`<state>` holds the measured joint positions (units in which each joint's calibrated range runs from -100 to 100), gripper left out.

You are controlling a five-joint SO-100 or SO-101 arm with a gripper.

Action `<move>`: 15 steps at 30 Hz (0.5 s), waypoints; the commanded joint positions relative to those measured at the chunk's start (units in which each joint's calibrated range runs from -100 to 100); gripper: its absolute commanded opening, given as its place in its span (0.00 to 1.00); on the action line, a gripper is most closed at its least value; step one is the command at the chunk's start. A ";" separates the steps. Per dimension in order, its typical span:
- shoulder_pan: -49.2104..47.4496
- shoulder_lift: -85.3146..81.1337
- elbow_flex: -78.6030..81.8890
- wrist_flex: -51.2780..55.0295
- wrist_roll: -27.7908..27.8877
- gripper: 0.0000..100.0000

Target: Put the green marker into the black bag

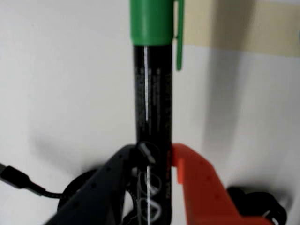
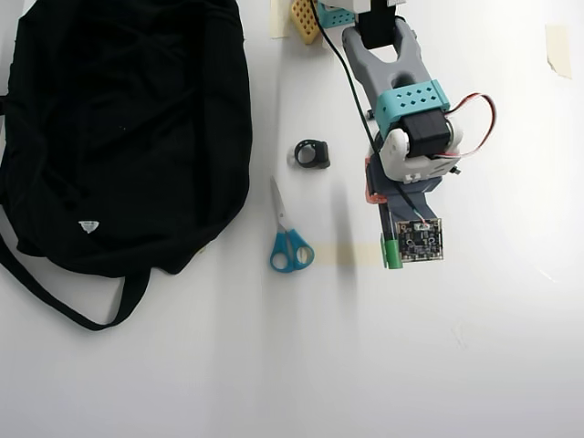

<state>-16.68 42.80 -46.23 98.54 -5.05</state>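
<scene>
Now: hand (image 1: 154,164) clenched on one green marker (image 1: 153,93); one black bag (image 2: 119,128), one scissors (image 2: 287,242).

Wrist view: green marker (image 1: 153,93) cut off at top edge, cap only partly in frame; white print on barrel too blurred to read. End effector (image 1: 157,161) fingers run off bottom edge. Dark objects at lower left and lower right blurred, unidentifiable.

Overhead view: marker mostly hidden under arm and camera board, only green cap and part of black barrel showing. Black bag (image 2: 119,128) cropped at top and left edges.
</scene>
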 commanded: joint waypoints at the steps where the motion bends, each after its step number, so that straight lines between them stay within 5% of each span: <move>1: -0.30 -2.55 -2.02 0.68 -0.14 0.02; 15: -0.37 -16.66 13.79 0.68 -0.19 0.02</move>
<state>-16.68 33.33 -34.91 98.71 -4.96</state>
